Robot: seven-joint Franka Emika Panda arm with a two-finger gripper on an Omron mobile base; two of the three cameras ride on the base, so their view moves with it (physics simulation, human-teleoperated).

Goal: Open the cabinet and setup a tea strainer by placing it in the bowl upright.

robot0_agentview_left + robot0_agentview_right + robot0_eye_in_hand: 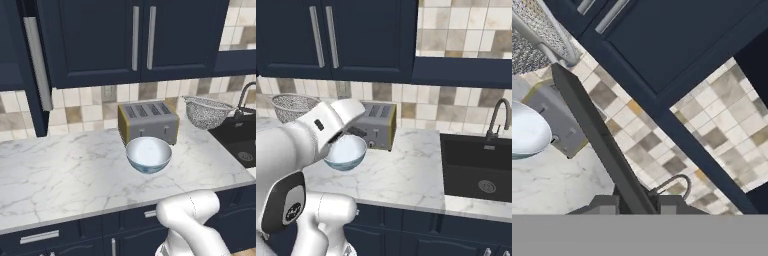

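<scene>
The tea strainer is seen as a round basket of fine silver wire mesh under a metal rim, held in the air above the right part of the bench, beside the toaster and just left of the sink. In the hand view its long, thin, dark, straight handle runs from between the fingertips of the pincer up to the mesh basket at the upper left, so the long axis lies along the pincer's own line; the pincer is clamped on that handle. In the left base view the basket is tilted, with its rim uppermost and its rounded bottom downward. The bowl is smooth, round and glossy, pale bluish-white with a darker blue mark near its base, and stands upright on the bench directly in front of the toaster, well apart from the strainer. The toaster is a boxy grey metal unit with four slots on top and a yellowish side. The bench is white marble with grey veining. The wall behind is covered with small square tiles in beige, brown and cream. The cabinet above is dark navy; two flat doors with long vertical silver bar handles are shut, and a further door at the left stands swung outward. The sink is a dark basin with a curved tap.
</scene>
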